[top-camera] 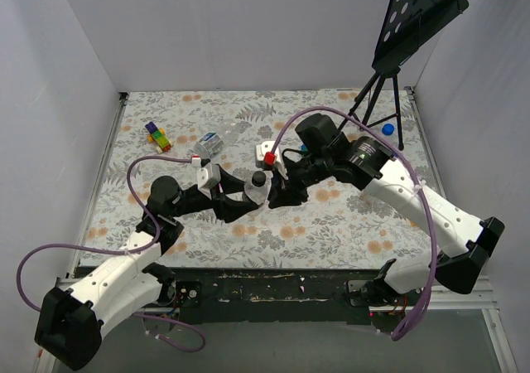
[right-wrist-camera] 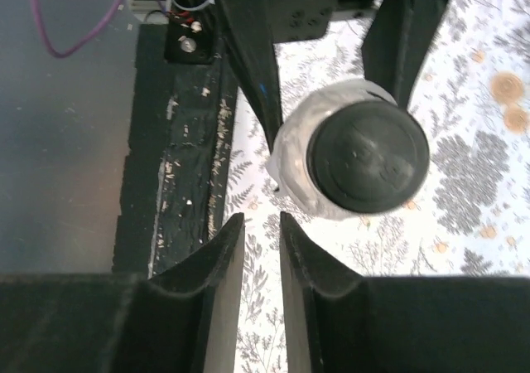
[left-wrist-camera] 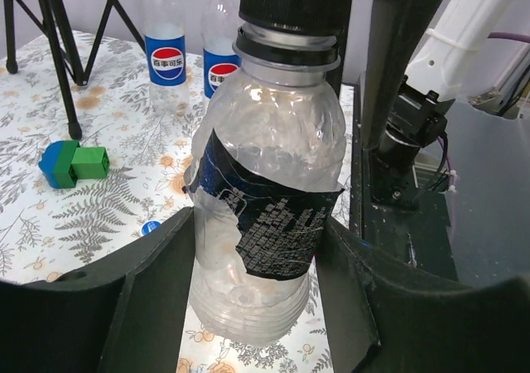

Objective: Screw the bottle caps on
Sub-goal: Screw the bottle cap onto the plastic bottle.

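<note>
1. Black cap (right-wrist-camera: 368, 157): sits on the neck of the clear bottle (left-wrist-camera: 265, 157), just above the collar ring. How far it is threaded down cannot be told.
2. The bottle is held cap-up above the middle of the floral table (top-camera: 331, 224). It carries a dark, torn label around its waist.
3. Left gripper (top-camera: 254, 197): its two fingers are clamped on the bottle's body, one on each side at label height.
4. Right gripper (right-wrist-camera: 259, 249): its fingers are drawn nearly together with only a narrow slit between them. They grip nothing, and they lie just beside the cap without touching it.
5. Two upright Pepsi bottles (left-wrist-camera: 166, 54) stand side by side beyond the held bottle. A blue cap shows on the right-hand one.
6. A loose blue cap (left-wrist-camera: 150, 226) lies on the table near a green-and-blue block (left-wrist-camera: 73, 162).
7. Another bottle (top-camera: 209, 145) lies on its side near the multicoloured blocks (top-camera: 157, 137).
8. A tripod stand (top-camera: 381, 99) occupies the far right corner.
</note>
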Tool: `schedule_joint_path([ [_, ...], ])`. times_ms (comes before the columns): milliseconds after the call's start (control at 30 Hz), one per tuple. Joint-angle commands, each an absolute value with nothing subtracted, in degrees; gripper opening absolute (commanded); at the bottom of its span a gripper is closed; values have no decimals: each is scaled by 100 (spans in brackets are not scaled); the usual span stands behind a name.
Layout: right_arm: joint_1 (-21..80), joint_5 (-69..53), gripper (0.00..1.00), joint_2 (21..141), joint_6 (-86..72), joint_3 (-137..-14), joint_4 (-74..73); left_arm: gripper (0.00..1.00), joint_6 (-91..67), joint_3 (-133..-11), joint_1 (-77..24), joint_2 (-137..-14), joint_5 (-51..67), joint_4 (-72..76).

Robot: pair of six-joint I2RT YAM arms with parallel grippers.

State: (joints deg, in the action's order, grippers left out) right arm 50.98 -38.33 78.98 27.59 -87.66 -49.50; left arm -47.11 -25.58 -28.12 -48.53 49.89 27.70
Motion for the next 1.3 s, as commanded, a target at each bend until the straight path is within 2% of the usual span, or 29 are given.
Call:
schedule_joint_path([
  [0,5063,-3156,37,7278,2338,-8841,-4561,0,-4649,-2602,-2804,-4816,4693,2874],
  [200,4940,-2961,67,7075,2618,-9175,-4684,0,-4702,-2654,-2804,-4904,5044,2848],
  [267,4931,-3102,72,7128,2812,-9342,-4737,0,-4702,-2707,-2804,-4992,5316,2813],
  [400,4939,-3453,76,7365,3163,-9763,-4921,0,-4676,-2830,-2804,-5211,5800,2690],
  [767,4931,-4139,67,8173,3744,-10432,-5598,0,-4579,-2900,-2812,-5265,6012,2514],
  [1267,4931,-4350,46,8560,3929,-10555,-5985,0,-4693,-2883,-2812,-5282,6100,2680],
])
